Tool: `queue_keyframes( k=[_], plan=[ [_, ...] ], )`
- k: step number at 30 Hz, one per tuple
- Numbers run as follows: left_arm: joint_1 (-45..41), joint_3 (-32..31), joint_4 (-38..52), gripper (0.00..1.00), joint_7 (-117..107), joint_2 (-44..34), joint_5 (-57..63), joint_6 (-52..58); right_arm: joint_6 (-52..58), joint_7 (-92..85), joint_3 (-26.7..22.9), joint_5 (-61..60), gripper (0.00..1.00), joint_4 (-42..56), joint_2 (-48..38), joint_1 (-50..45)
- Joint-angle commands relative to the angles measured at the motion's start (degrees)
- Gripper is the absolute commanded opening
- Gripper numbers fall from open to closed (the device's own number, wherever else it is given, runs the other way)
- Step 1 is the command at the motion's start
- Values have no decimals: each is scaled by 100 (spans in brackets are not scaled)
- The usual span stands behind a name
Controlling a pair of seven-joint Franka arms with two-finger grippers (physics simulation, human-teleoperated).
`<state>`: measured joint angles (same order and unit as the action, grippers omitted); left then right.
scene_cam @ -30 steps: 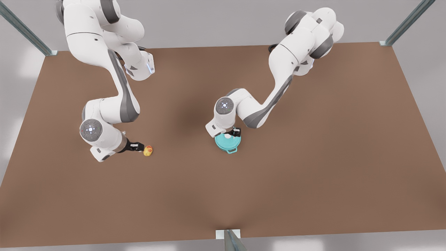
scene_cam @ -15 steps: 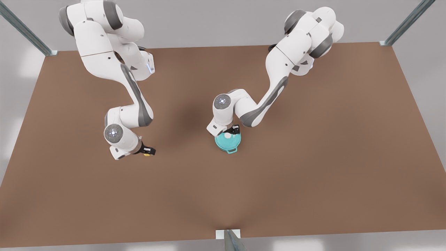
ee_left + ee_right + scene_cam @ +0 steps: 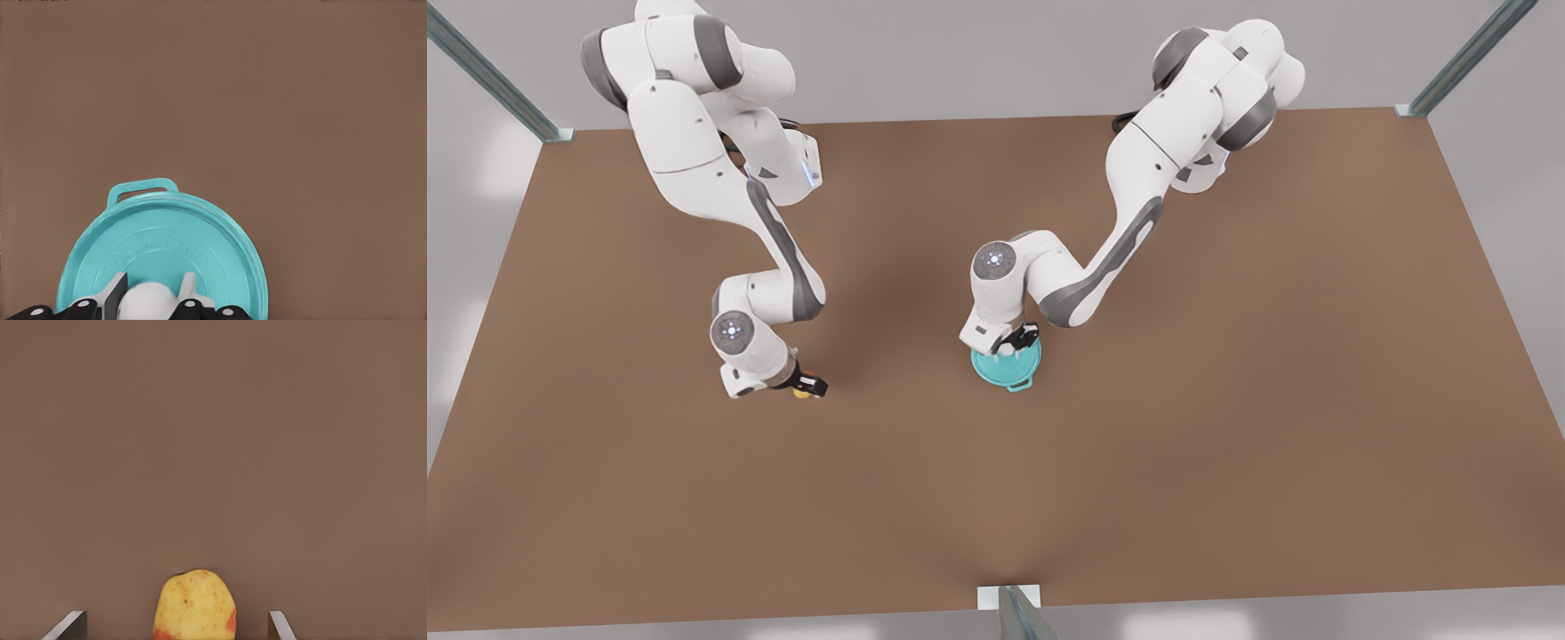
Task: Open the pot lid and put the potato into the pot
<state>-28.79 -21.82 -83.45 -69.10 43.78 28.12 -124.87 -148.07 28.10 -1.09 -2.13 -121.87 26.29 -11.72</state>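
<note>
The teal pot lid [image 3: 167, 247] lies on the teal pot [image 3: 1014, 380], whose loop handle [image 3: 143, 188] sticks out past the lid's rim. My left gripper [image 3: 152, 288] is shut on the lid's white knob [image 3: 150, 303], one finger on each side; in the front view this left gripper [image 3: 1016, 342] is near the table's middle. The yellow potato [image 3: 195, 607] with reddish blotches lies on the table between the wide-apart fingers [image 3: 70, 623] of my right gripper [image 3: 174, 617], which is open. Toward the front view's left, the right gripper [image 3: 807, 388] sits over the potato [image 3: 802, 394] and hides most of it.
The brown table [image 3: 1138, 462] stretches bare toward its near edge and the front view's right. Metal frame posts [image 3: 1014, 609] stand at the near edge's middle and the far corners. Both arms' elbows rise over the far half of the table.
My right gripper moved toward the front view's right and down over the potato, now straddling it. My left gripper settled onto the lid's knob and closed; the lid shifted slightly.
</note>
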Motion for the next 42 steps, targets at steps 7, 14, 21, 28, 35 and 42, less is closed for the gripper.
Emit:
queue_keyframes(
  k=[7,14,21,28,35,42],
  plan=[
    [1692,20,822,31,1399,878,-123,-379,-714,283,3,-7,100,-179,113,-14],
    [2166,11,822,100,3129,694,-105,383,-828,327,-5,-7,88,-275,113,-14],
    [6183,-1211,-295,100,6568,-2954,-2680,3250,-820,371,3,-16,74,-275,122,-76],
    [3125,2094,-1411,100,7069,-3886,-3410,2415,-820,380,3,-16,65,-275,201,-84],
    [3160,2068,-672,100,7060,-3481,-3366,2767,-811,450,3,-7,56,-267,192,-84],
    [3775,1821,-294,100,7112,-3340,-3533,3312,-749,617,30,-16,52,-267,-1,-84]
  ],
)
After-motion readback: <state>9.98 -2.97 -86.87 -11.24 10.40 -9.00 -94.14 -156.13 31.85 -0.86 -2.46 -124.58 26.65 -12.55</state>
